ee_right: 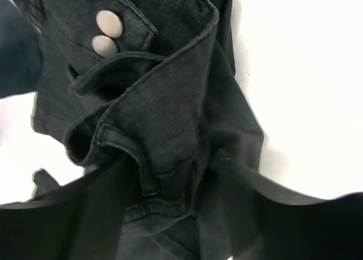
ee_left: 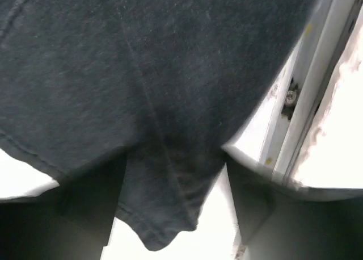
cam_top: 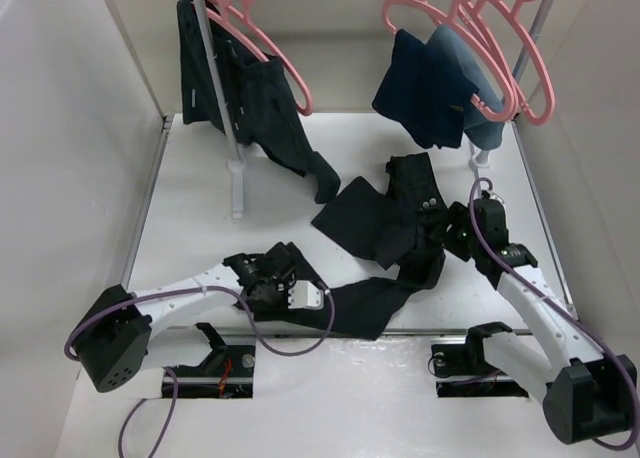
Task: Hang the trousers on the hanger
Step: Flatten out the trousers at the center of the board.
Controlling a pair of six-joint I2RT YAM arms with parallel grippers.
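1. Black trousers point(cam_top: 385, 238) lie crumpled on the white table point(cam_top: 200, 218), stretched between the two hands.
2. Right hand point(cam_top: 447, 233): its fingers point(ee_right: 74, 214) are spread, and the folded waistband with two metal buttons point(ee_right: 106, 33) is bunched between and just ahead of them.
3. Left hand point(cam_top: 318, 296): the fingers are spread, and a leg hem lies loose between them.
4. A pink hanger point(cam_top: 535, 78) hangs on the rack, well beyond the right hand.

bright even light, soft shadows; left wrist view blurred
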